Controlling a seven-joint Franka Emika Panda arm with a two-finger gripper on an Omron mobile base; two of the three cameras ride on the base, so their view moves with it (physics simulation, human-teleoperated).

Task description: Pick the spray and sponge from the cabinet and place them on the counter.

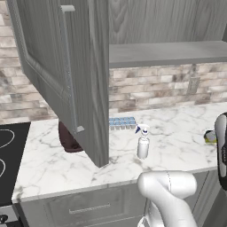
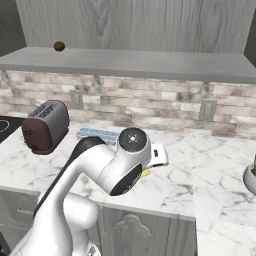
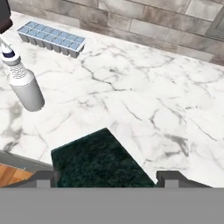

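Observation:
The sponge (image 3: 98, 159) shows its dark green scrub side between my two finger tips, and its edges meet both of them. My gripper (image 3: 107, 178) is shut on it with the jaws wide. It sits low over the front part of the white marble counter (image 3: 144, 87); whether it touches the marble I cannot tell. From the left base view the sponge (image 1: 209, 136) is a yellow and dark patch beside my arm at the right edge. The spray (image 1: 142, 142) stands upright on the counter (image 1: 177, 146), to the left of the sponge. The spray (image 3: 24, 85) stands apart from my fingers.
The cabinet door (image 1: 66, 75) hangs open over the counter's left half, to the left of the grey shelf (image 1: 168, 53). A pale blue ice-cube tray (image 1: 122, 123) lies by the brick wall. A toaster (image 2: 45, 125) stands at the left, near the black stovetop (image 1: 11, 155). A small brown thing (image 2: 59, 46) sits on the shelf.

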